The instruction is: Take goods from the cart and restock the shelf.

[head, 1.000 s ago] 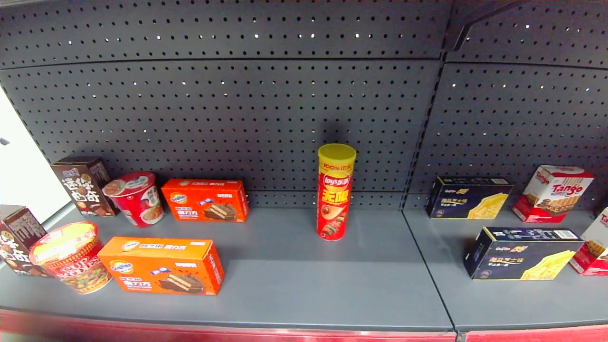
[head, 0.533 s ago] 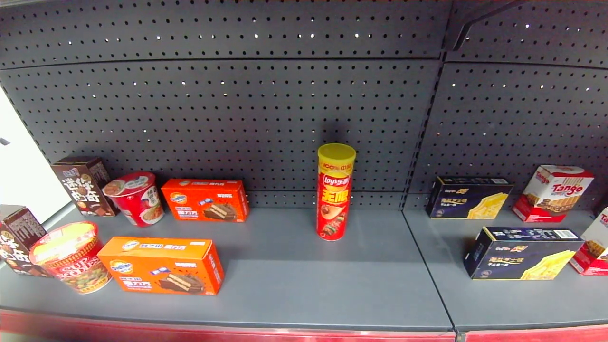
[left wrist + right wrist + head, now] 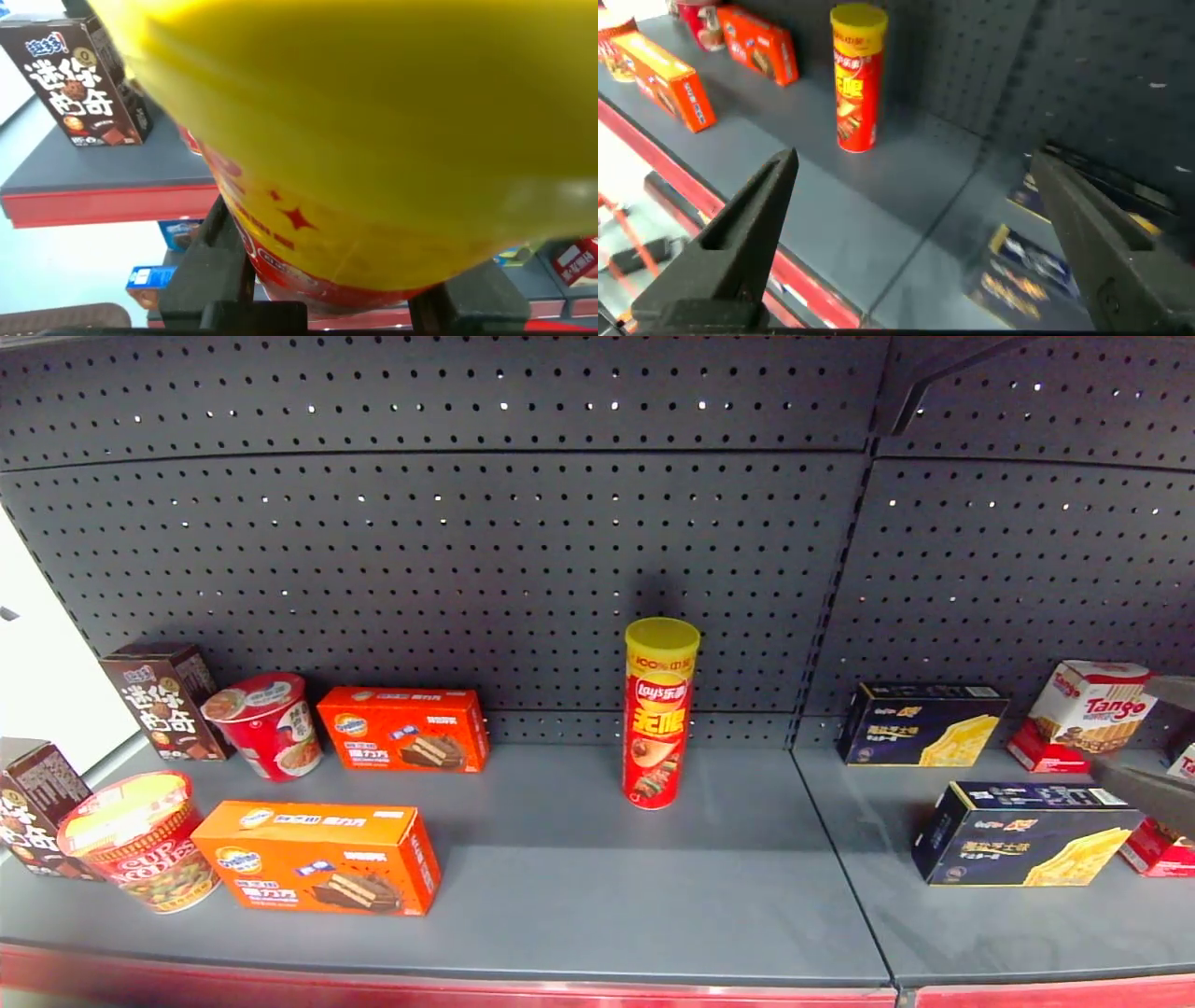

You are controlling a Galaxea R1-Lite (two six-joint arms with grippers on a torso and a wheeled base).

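Shelf can [image 3: 660,714] placed; second can [image 3: 355,140] not yet shelved.
We clamp the second can in the left end effector [image 3: 332,303], off the shelf [image 3: 579,877]; the right end effector [image 3: 910,168] gapes empty.

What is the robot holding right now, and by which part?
The left pincer clamps a yellow-and-red cylindrical snack tube by the sides of its red section; the right pincer is open, empty.

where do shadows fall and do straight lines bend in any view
Head view: the standing can throws a soft shadow up the pegboard, the front orange box one to its right, and the shelf edge bows. Right wrist view: that edge runs straight.
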